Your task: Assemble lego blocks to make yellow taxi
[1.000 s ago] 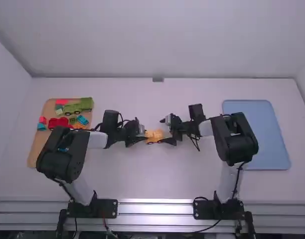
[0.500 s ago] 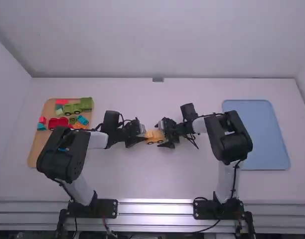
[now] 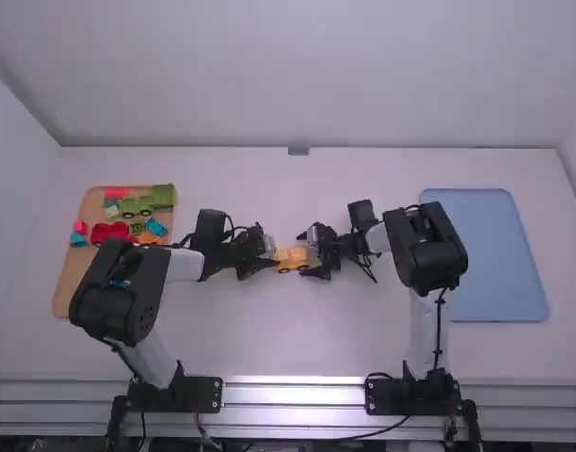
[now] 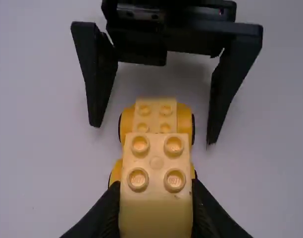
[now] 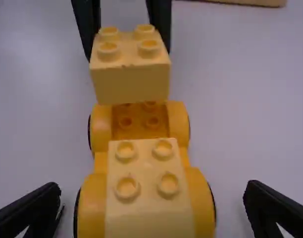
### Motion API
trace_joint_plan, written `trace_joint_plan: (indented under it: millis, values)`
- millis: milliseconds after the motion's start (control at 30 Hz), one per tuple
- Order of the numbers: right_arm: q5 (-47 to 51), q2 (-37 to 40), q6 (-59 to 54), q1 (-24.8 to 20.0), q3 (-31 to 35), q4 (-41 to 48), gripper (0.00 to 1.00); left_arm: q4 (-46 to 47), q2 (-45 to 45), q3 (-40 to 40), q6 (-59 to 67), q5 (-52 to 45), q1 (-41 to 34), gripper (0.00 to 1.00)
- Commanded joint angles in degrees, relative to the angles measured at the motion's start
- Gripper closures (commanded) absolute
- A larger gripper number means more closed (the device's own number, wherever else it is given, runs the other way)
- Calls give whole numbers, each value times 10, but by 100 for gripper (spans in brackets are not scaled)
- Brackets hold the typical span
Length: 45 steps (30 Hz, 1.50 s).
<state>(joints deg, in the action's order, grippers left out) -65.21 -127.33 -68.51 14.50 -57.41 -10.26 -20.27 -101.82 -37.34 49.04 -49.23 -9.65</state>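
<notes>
In the high view my left gripper (image 3: pixel 270 254) and my right gripper (image 3: pixel 308 256) face each other at mid-table, with the yellow wheeled car base (image 3: pixel 293 259) between them. My left gripper (image 4: pixel 156 210) is shut on a yellow brick (image 4: pixel 155 166), held over the car base's left end. In the right wrist view, studs of the base (image 5: pixel 139 121) show under that held brick (image 5: pixel 130 79), so a gap separates them. A second yellow brick (image 5: pixel 146 168) sits on the base's near end. My right gripper (image 5: pixel 152 188) stands open, one finger on either side of that end, touching neither side.
A wooden tray (image 3: pixel 70 282) at the left holds red, green, blue and orange pieces, including a green vehicle (image 3: pixel 137 205) and a red one (image 3: pixel 109 232). The left arm reaches across its right edge. A blue tray (image 3: pixel 504 254) lies at the right.
My right gripper has shifted left to the car's right end, then drawn back slightly to the right. The left arm has stayed still with its brick.
</notes>
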Motion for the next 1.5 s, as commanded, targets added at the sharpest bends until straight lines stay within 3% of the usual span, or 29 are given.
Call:
trace_joint_plan:
  millis: [0, 267, 500, 600, 1467]
  values:
    - [-29, -2, 8, 3, -7, 2, 6, -6, -6, 2, -2, -8, -7, 98]
    - [-6, -2, 8, 26, -7, 7, 17, 3, -47, -23, -1, -8, -5, 98]
    - [-5, -2, 13, 23, -7, 26, 54, 102, -55, -80, 48, -15, -9, 98]
    - [-5, -2, 10, 23, -7, 37, 58, 107, -55, -82, 48, -24, -13, 98]
    - [12, -2, 11, 25, -7, 47, 57, 128, -57, -75, 76, 17, -39, 98]
